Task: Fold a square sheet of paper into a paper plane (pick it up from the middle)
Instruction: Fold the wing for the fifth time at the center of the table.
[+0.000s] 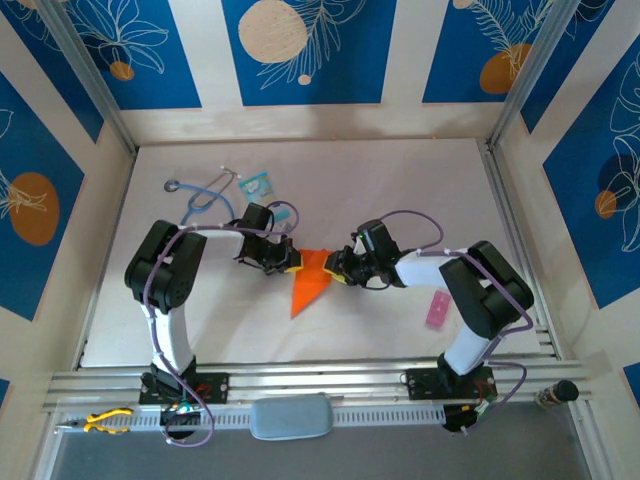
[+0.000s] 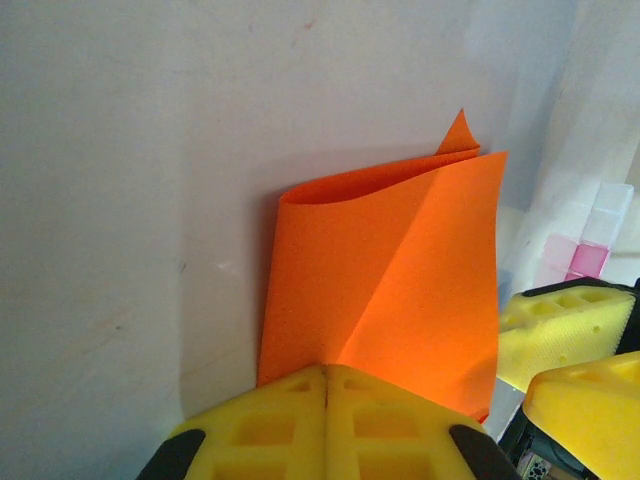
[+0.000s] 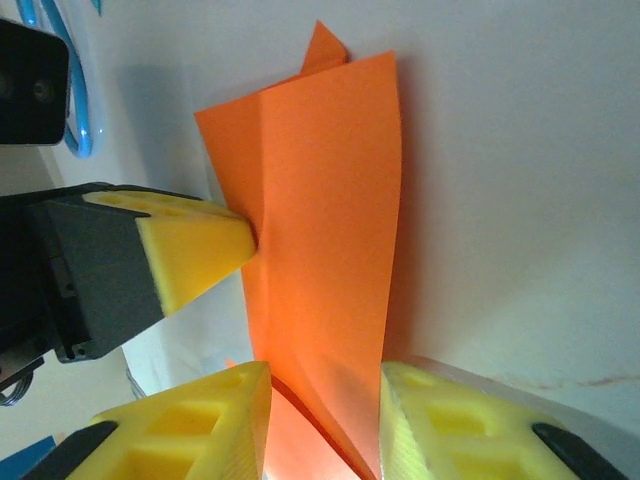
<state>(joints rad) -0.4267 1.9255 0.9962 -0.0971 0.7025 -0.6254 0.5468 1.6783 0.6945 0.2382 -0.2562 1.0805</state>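
Half-folded orange paper [image 1: 308, 282] at centre of top view, grips hard to see there, left wrist view shows left gripper [image 2: 326, 378] pinched shut on its 6 o'clock edge, right gripper [image 3: 325, 380] jaws apart around it, perhaps touching.

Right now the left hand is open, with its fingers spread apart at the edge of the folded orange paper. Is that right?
Not quite. The left hand is shut, not open. In the left wrist view its yellow fingers meet with no gap between them and pinch the near edge of the folded orange paper. The rest of the statement stands.
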